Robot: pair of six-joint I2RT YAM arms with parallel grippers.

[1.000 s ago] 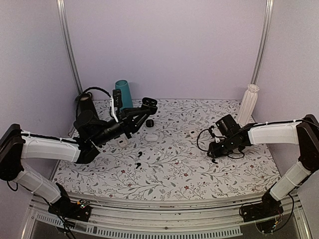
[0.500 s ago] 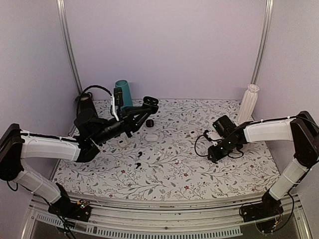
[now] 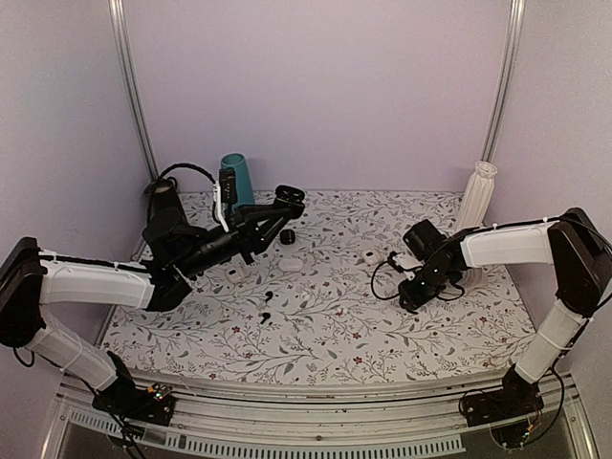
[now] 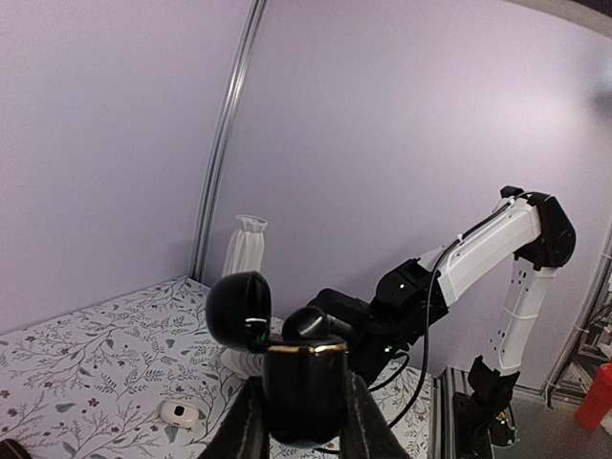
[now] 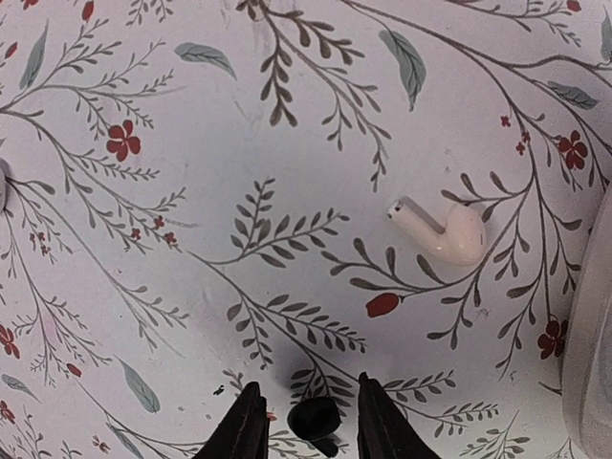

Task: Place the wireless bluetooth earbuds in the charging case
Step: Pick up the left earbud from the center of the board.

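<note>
Desk (image 3: pixel 382 335): white cloth w/ grey leaf sprigs & small red flowers over the whole top.
Room: plain lilac walls on 3 sides; metal rail (image 3: pixel 133 96) up each back corner.
Landmark: white ribbed vase (image 3: pixel 476 199), upright at back R of desk.
Left hand (image 4: pixel 304 421): up in the air, well L of vase, pinching the charging case (image 4: pixel 304 382) by its sides. Lid (image 4: pixel 239 308) is flipped open.
Right hand (image 5: pixel 314 406): low over desk, near vase on its L. Fingers a bit spread, 1 black earbud (image 5: pixel 314 419) between the tips w/ thin gap each side.
Loose: 2 black earbuds (image 3: pixel 269 295) (image 3: pixel 264 315) on cloth, far L of vase.
Top view only: teal cup (image 3: pixel 236 179) at back, far L of vase. Also 3 white cases (image 3: pixel 290 260) (image 3: pixel 235 273) & a small black item (image 3: pixel 285 236), L of vase.
Right wrist only: white earbud (image 5: pixel 440 229) lying on cloth near the black one.
Left wrist only: open lid seen clearly; vase behind it.
</note>
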